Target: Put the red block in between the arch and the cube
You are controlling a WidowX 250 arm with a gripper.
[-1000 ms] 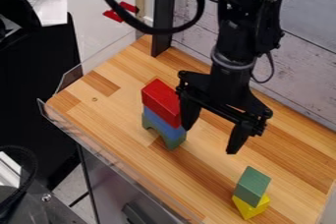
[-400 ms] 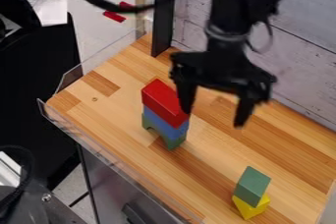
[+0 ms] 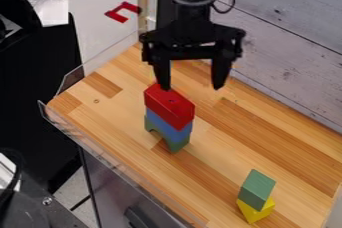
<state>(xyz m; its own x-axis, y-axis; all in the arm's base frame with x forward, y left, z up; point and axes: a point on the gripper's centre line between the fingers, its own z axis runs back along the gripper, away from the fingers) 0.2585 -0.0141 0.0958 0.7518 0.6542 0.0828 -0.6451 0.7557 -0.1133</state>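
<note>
My gripper [image 3: 191, 86] hangs open behind and above the left stack, its left finger near the back top edge of the red block and its right finger off to the right. The red block [image 3: 168, 106] lies on top of a blue block [image 3: 167, 125], which rests on a green arch [image 3: 175, 143] standing on the wooden table. Toward the front right, a green block [image 3: 257, 190], perhaps the cube, sits tilted-looking on a yellow block [image 3: 255, 211].
The wooden table [image 3: 120, 107] has a clear plastic guard [image 3: 117, 150] along its front left edge. A black post [image 3: 165, 9] and a whitewashed plank wall [image 3: 294, 57] stand behind. A red bit shows on the white panel beyond the table.
The gripper has moved left and back toward the wall, from the right of the red block to behind it. The red block's near right end has stayed in place. The right stack stayed still.
</note>
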